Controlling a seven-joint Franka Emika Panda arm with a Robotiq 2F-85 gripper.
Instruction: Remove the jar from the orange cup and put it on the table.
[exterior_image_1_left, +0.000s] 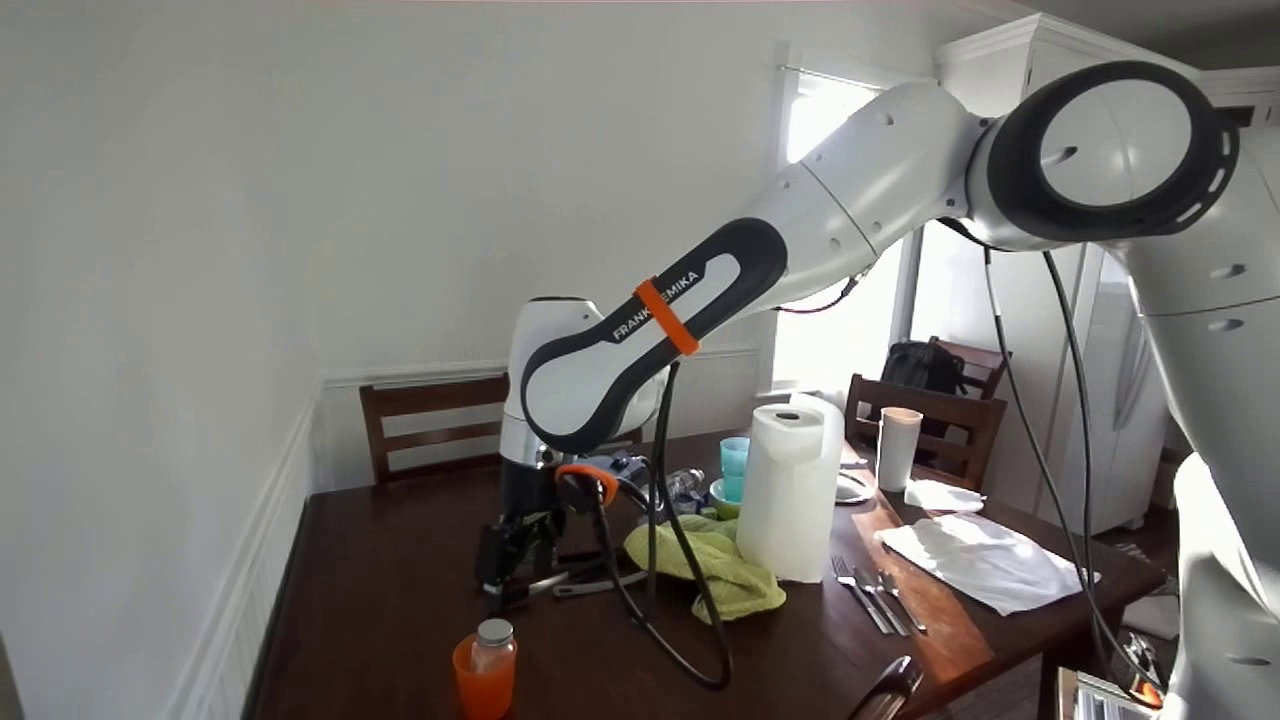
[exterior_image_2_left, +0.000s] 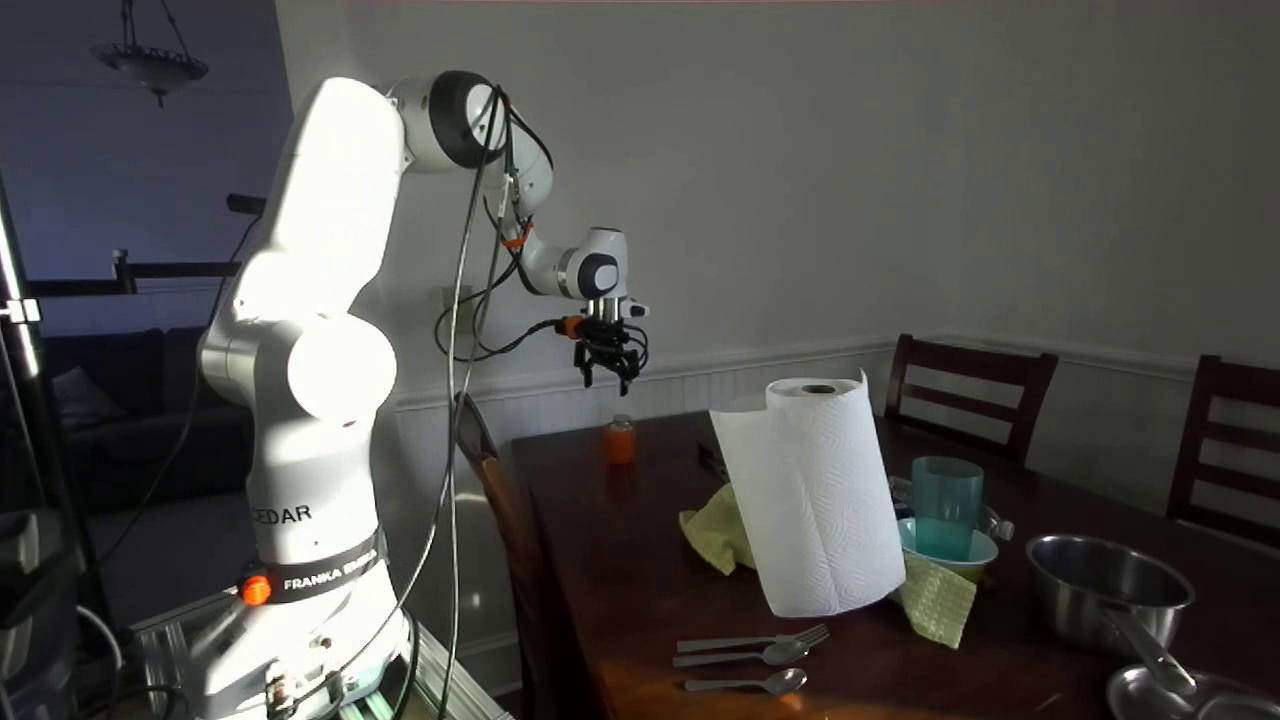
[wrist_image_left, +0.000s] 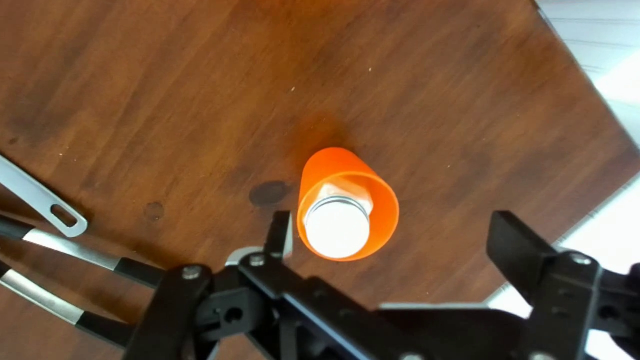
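The jar (wrist_image_left: 337, 227), with a pale clear body and a silvery lid, stands inside the orange cup (wrist_image_left: 330, 161), leaning a little to one side. Its lid rises above the rim. The jar (exterior_image_1_left: 493, 652) and orange cup (exterior_image_1_left: 485, 692) show in an exterior view, and the jar's top (exterior_image_2_left: 621, 422) and orange cup (exterior_image_2_left: 620, 447) in an exterior view too. The cup stands upright on the dark brown table (wrist_image_left: 175, 100). My gripper (wrist_image_left: 393, 220) is open and empty, pointing down above the cup. In the wrist view the cup lies between the fingers, nearer the left one. The gripper (exterior_image_2_left: 606, 384) hangs above the jar, apart from it.
Utensils with silver-and-black handles (wrist_image_left: 75, 247) lie left of the cup in the wrist view. A white paper-towel roll (exterior_image_2_left: 825, 500), a green cloth (exterior_image_1_left: 735, 580), a teal cup (exterior_image_2_left: 947, 495), a metal pot (exterior_image_2_left: 1060, 590) and cutlery (exterior_image_1_left: 870, 595) are on the table. A wall borders the table.
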